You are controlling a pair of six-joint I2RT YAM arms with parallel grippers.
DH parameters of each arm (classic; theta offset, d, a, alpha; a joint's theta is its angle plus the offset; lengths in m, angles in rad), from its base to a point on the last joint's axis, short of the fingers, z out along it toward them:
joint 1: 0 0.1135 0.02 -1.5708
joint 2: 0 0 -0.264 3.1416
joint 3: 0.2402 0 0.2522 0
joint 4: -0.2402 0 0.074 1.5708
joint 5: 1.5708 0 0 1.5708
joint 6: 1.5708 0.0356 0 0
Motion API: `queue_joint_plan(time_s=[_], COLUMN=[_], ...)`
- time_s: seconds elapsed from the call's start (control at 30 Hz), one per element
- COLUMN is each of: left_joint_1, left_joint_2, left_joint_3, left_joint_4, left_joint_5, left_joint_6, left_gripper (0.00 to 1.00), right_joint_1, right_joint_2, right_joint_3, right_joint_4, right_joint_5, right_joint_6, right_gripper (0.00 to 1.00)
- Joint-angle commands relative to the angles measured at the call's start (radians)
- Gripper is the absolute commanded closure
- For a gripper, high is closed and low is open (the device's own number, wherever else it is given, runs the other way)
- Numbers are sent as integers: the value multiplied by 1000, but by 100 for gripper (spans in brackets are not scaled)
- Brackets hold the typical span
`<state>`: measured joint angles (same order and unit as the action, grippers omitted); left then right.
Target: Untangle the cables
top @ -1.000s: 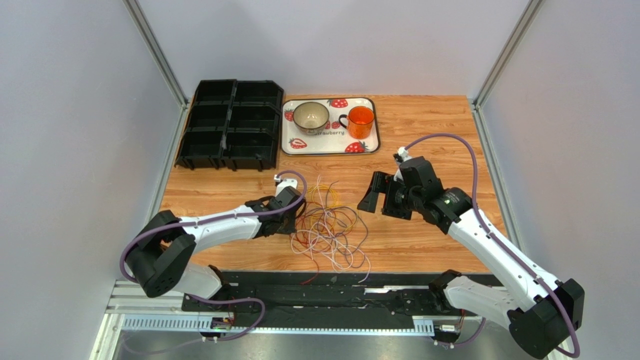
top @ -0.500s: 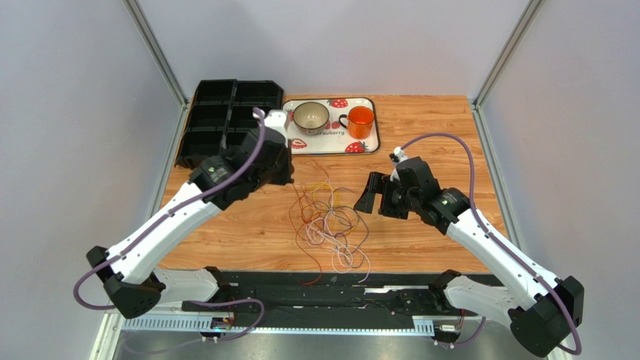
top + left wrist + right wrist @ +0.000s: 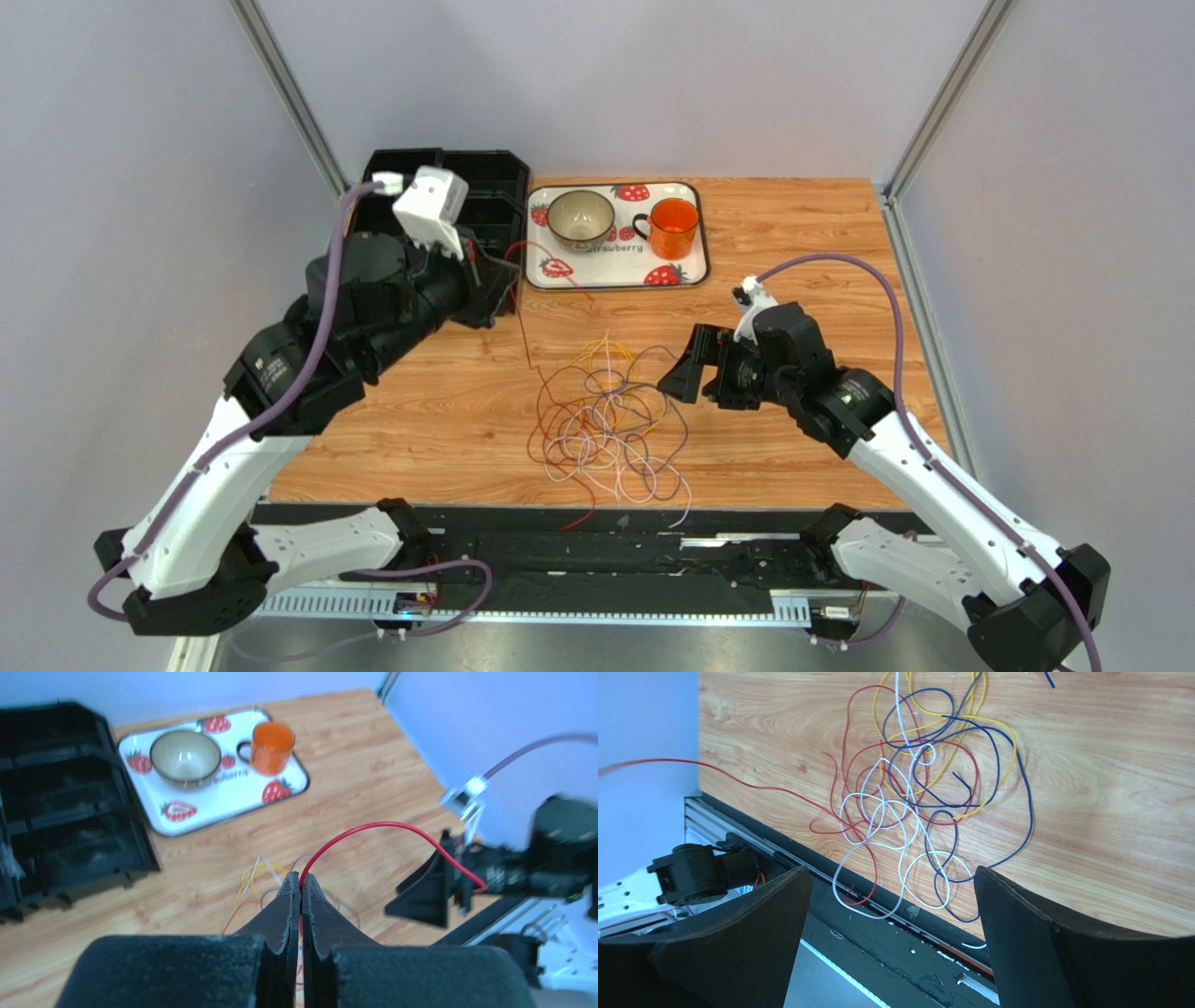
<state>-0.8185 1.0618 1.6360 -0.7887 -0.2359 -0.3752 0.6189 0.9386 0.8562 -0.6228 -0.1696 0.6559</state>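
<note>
The cables [image 3: 610, 420] lie in a loose tangle of white, red, yellow, orange and blue strands on the wooden table, also spread out below the right wrist camera as cables [image 3: 927, 784]. My left gripper [image 3: 502, 280] is raised at the back left, over the black tray's edge. It is shut on a red cable [image 3: 379, 826], pinched at the tips of the gripper [image 3: 300, 882]. That red cable [image 3: 522, 329] hangs slack down into the tangle. My right gripper [image 3: 690, 367] hovers just right of the pile, open and empty, its gripper [image 3: 892, 875] wide over the near strands.
A black compartment tray [image 3: 421, 231] sits at the back left. Beside it a strawberry-print tray [image 3: 617, 269] carries a bowl [image 3: 579, 217] and an orange mug [image 3: 675, 224]. A few strands hang over the black rail [image 3: 631, 539] at the near edge.
My left arm rose from the pile and swung back and left, drawing the red cable out with it. The pile shifted slightly. My right gripper barely moved.
</note>
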Motion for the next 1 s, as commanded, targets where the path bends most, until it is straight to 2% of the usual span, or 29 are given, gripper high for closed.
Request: queue_joint_plan(time_s=[0.0, 0.13, 0.4, 0.63, 0.97], left_joint_1=[-5, -5, -5, -14, -34], left_joint_2=[-45, -77, -167, -105, 162], left_joint_3=[-198, -449, -724, -838, -866], left_joint_4=[43, 78, 118, 198, 354], left_joint_5=[-8, -2, 27, 31, 40], left_joint_6=[-28, -105, -241, -263, -260], left_gripper=[99, 98, 99, 99, 96], right_joint_1=[8, 10, 33, 65, 88], right_joint_2=[-34, -11, 23, 65, 57], right_joint_3=[-20, -28, -48, -46, -66], right_joint_4=[104, 104, 136, 150, 141], right_joint_5=[-34, -36, -31, -18, 16], right_joint_6=[-19, -24, -12, -9, -9], right_gripper=[9, 9, 9, 9, 9])
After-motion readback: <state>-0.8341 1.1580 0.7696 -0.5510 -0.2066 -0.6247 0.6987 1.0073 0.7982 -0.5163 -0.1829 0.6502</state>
